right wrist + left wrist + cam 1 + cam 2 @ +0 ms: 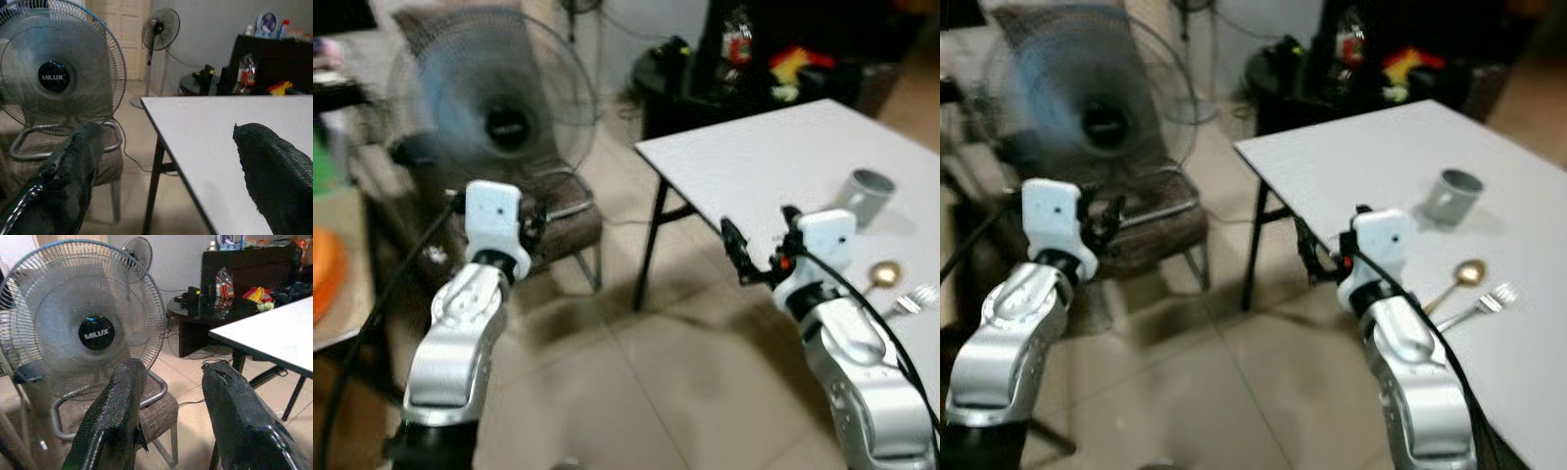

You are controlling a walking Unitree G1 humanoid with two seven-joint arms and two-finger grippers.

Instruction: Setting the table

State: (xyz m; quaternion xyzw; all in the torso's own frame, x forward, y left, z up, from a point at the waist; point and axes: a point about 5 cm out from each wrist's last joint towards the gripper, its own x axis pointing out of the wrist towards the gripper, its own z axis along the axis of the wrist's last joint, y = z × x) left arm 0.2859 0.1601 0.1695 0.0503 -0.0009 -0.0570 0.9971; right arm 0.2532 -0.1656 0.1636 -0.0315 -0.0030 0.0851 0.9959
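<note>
White tabletop (773, 157) off to the robot's right, and on it the grey cup (867, 196) standing upright, with the gold spoon (883, 273) and the fork (913, 299) close together nearer the robot. Right gripper (759, 250) hovers at the table's near edge, jaws wide apart, holding nothing. Left gripper (171, 416) also gapes empty, aimed at the fan (494, 108) on its chair, well away. Cutlery lies just right of the right gripper, so that arm looks favourite
</note>
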